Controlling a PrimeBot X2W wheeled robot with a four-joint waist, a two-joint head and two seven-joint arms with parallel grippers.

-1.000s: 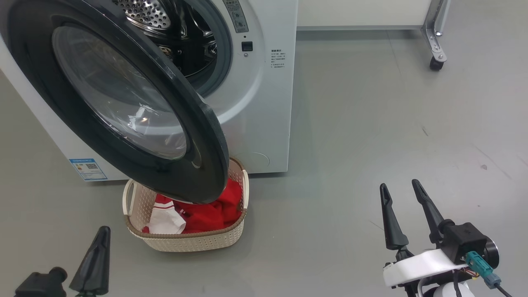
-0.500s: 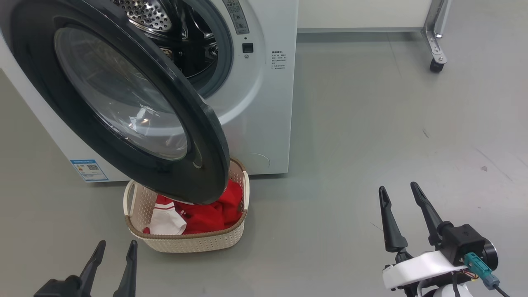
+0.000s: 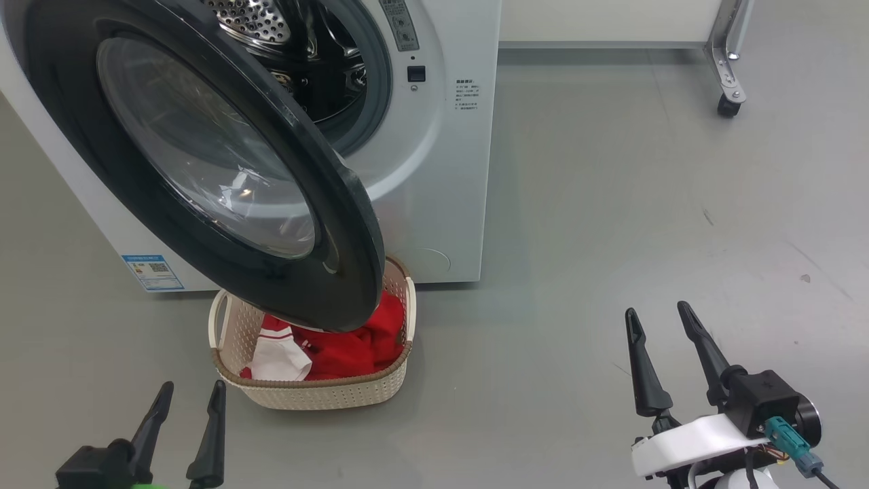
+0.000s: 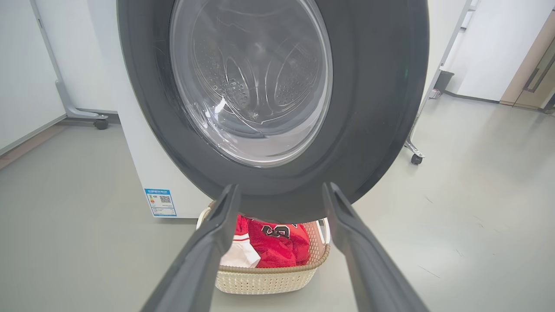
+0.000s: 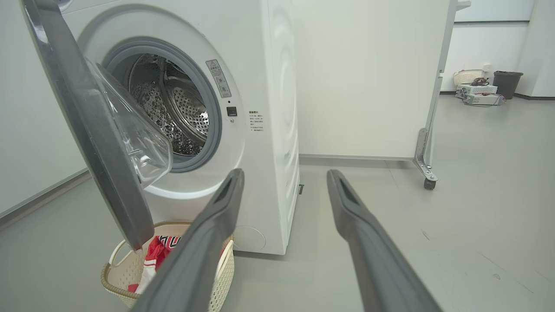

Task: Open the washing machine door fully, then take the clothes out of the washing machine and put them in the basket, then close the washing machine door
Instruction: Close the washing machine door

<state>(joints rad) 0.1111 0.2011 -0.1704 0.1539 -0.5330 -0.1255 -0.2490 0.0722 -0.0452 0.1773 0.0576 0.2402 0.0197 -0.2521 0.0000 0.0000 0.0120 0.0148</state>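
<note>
while the door stood swung out, the left gripper [image 3: 192, 388] hung low at the left of the head view, its two fingers spread and pinching nothing, aimed toward the basket and the door's outer face. further back, a blue label [image 3: 153, 272] sat low on the washer's panel. the door [image 3: 204, 156] was hinged at the left, and its black rim hung over the basket [image 3: 319, 388], hiding part of the basket's back. the clothes [image 3: 346, 350], a red jersey and a white piece, lay heaped inside the basket, which stood on the floor [image 3: 611, 204] just in front of the washer [image 3: 441, 170]. what showed of the drum [image 3: 271, 24] looked bare, so i judged that only the closing was left.

the door would probably handle as a stiff, fairly heavy disc turning on its hinge. its glossy rim looked slippery to pinch, and the bulging glass was best left alone. a flat push on the rim's outer face near the free edge, far from the hinge, seemed the surest hold. the soft clothes lay below the rim and looked unlikely to snag it.

well apart to the right, the right gripper [image 3: 657, 310] hovered over bare floor, its fingers likewise spread and empty. a wheeled frame leg [image 3: 728, 102] stood far back at the right.
</note>
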